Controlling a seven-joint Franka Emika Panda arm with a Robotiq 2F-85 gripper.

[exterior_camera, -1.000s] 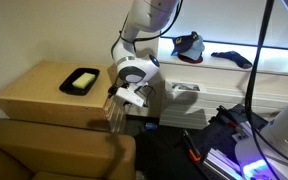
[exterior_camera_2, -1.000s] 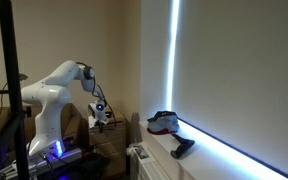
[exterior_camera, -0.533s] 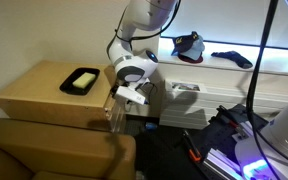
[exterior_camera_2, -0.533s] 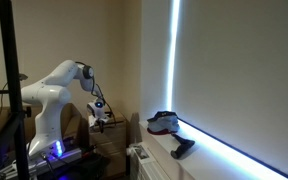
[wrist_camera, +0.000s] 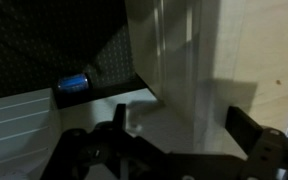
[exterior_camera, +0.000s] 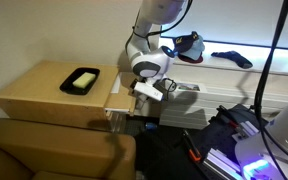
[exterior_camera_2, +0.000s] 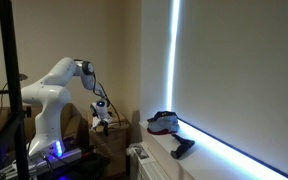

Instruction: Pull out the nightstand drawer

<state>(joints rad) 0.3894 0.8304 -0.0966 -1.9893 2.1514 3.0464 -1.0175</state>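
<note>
The light tan nightstand (exterior_camera: 39, 88) stands at the left in an exterior view. Its top drawer (exterior_camera: 113, 102) sticks out a short way from the front face. My gripper (exterior_camera: 144, 93) hangs just to the right of the drawer's front, close to it. In the wrist view my two dark fingers are spread wide (wrist_camera: 184, 125), with pale drawer wood (wrist_camera: 174, 60) between and behind them; no grip on it shows. The arm and gripper (exterior_camera_2: 102, 118) also show small and dim in an exterior view.
A black tray (exterior_camera: 81, 80) lies on the nightstand top. A brown armchair (exterior_camera: 44, 150) stands in front. A window ledge holds a cap (exterior_camera: 189, 45) and a dark object (exterior_camera: 232, 58). A white radiator (exterior_camera: 199, 100) is behind the arm. A blue can (wrist_camera: 72, 83) lies on the floor.
My gripper has moved to the right, away from the nightstand's front. The drawer now shows sticking out from the cabinet.
</note>
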